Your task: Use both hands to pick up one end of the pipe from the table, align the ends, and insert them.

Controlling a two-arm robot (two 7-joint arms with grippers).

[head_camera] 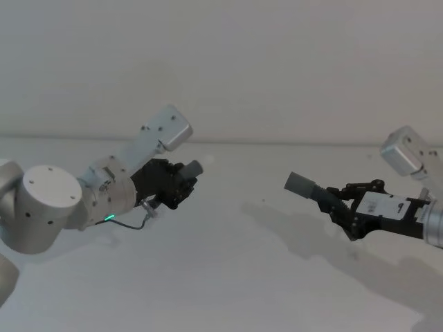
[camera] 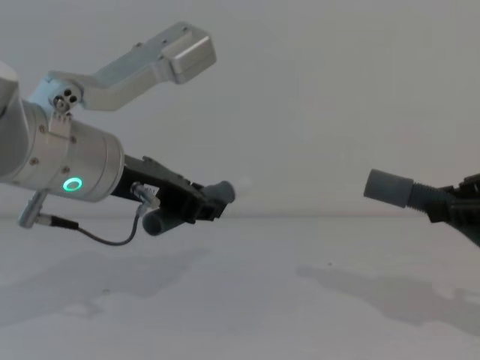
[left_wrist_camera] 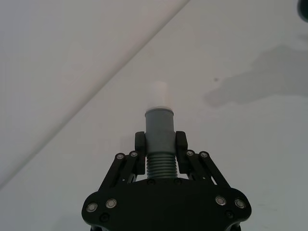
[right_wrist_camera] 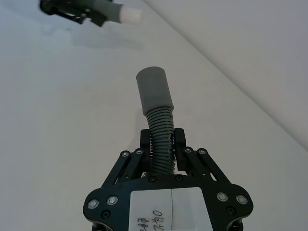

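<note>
Both pipe pieces hang above the white table [head_camera: 228, 283], a wide gap between them. My left gripper [head_camera: 181, 182] [left_wrist_camera: 160, 139] [camera: 204, 204] is shut on the short grey tube [left_wrist_camera: 159, 126] [camera: 222, 192], just behind its collar. The collar's white tip [left_wrist_camera: 158, 94] points toward the right arm. My right gripper [head_camera: 337, 201] [right_wrist_camera: 162, 142] [camera: 452, 207] is shut on the ribbed hose [right_wrist_camera: 161, 130]. The hose's smooth grey cuff [head_camera: 300, 184] [right_wrist_camera: 153, 90] [camera: 388, 186] faces the left arm. In the right wrist view, the left gripper [right_wrist_camera: 77, 8] with the white tip [right_wrist_camera: 131, 14] lies far off.
A pale wall [head_camera: 277, 62] rises behind the table's far edge. The arms cast soft shadows [head_camera: 304, 242] on the surface beneath them.
</note>
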